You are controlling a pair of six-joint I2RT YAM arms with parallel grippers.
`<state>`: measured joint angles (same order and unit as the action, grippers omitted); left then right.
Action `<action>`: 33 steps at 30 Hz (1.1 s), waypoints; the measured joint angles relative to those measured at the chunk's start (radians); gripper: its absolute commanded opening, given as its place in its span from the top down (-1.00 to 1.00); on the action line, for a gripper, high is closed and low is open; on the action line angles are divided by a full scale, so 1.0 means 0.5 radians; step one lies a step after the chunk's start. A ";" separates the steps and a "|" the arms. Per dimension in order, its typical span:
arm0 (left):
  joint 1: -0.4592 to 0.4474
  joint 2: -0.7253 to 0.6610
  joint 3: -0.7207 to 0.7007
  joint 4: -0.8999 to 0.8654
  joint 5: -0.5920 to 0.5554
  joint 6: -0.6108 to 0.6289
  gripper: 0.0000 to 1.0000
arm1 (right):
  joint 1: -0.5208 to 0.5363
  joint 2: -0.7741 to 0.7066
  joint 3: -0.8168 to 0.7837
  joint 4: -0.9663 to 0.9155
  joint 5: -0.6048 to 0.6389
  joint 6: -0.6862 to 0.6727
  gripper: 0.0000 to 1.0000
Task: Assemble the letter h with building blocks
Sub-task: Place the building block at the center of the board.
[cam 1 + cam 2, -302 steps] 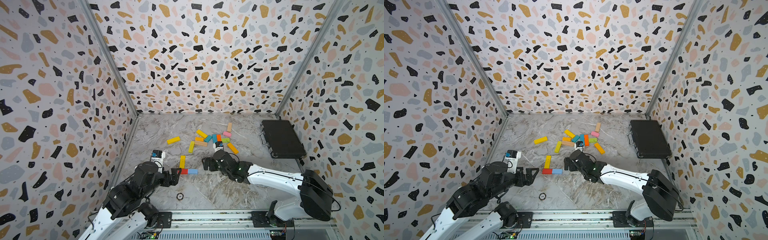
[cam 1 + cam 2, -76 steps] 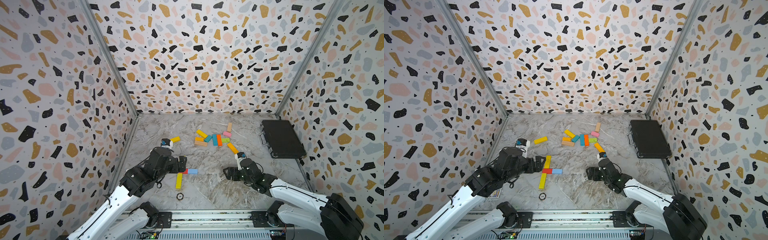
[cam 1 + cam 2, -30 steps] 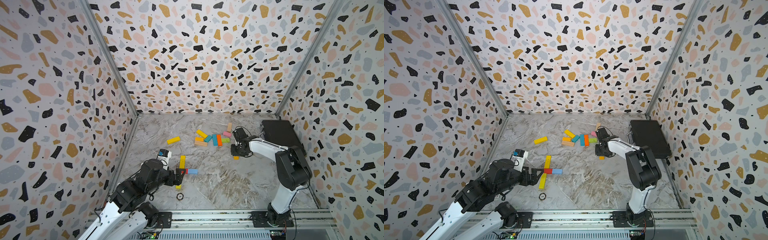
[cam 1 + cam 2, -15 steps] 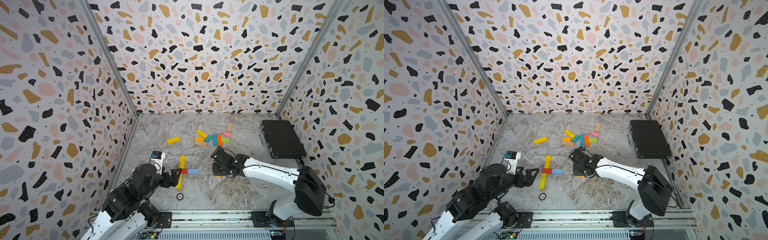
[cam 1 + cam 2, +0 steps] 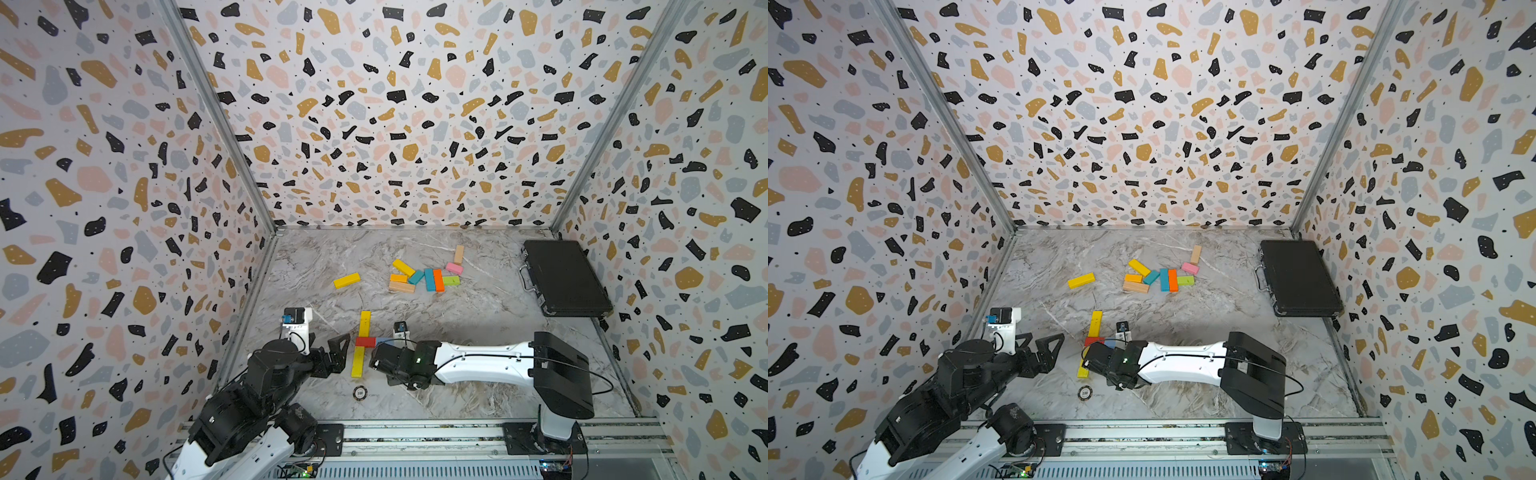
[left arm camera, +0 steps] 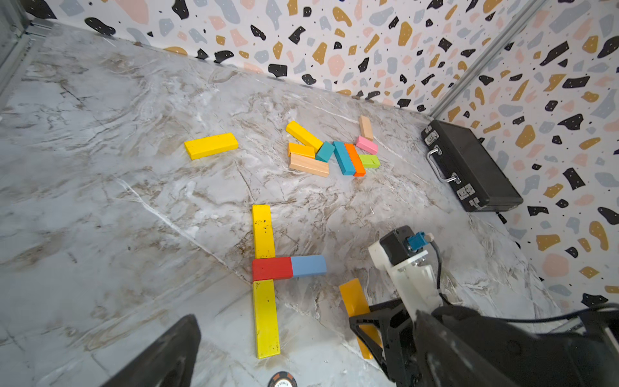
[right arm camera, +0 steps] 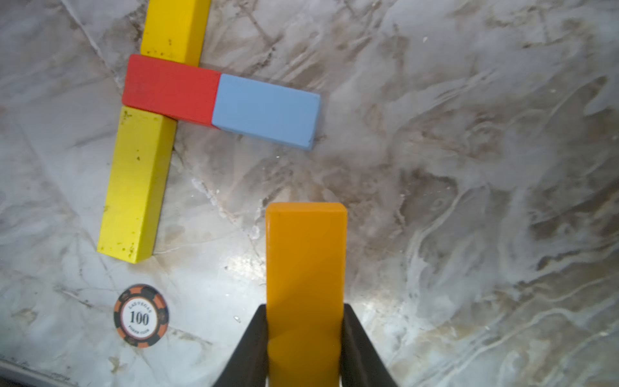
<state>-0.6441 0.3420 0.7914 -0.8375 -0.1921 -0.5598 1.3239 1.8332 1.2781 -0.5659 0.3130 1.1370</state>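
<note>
Light is bright and even in all 4 pictures, coming from above, so shadows on the desk [image 5: 478,299] are soft. In the right wrist view a pale sheen lies on the marble beside the orange block [image 7: 306,268], and much of the surface looks smeared (blur or soft focus, hard to tell). In both top views the wall posts [image 5: 223,120] splay outward with wide-angle distortion. In the left wrist view the jaws near the lens are soft.
</note>
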 measured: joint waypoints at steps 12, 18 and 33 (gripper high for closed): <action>0.000 -0.111 0.000 -0.047 -0.128 -0.018 -0.98 | 0.038 0.159 0.155 -0.122 -0.026 0.129 0.66; 0.000 -0.111 0.000 -0.047 -0.150 -0.019 -0.98 | 0.022 0.198 0.215 -0.150 -0.069 0.180 0.67; 0.000 -0.112 0.000 -0.047 -0.159 -0.019 -0.98 | -0.022 0.333 0.288 -0.195 -0.117 0.289 0.66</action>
<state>-0.6441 0.2859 0.7914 -0.8612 -0.2714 -0.5694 1.3128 1.9995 1.4220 -0.6636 0.2546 1.2816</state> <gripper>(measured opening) 0.988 0.334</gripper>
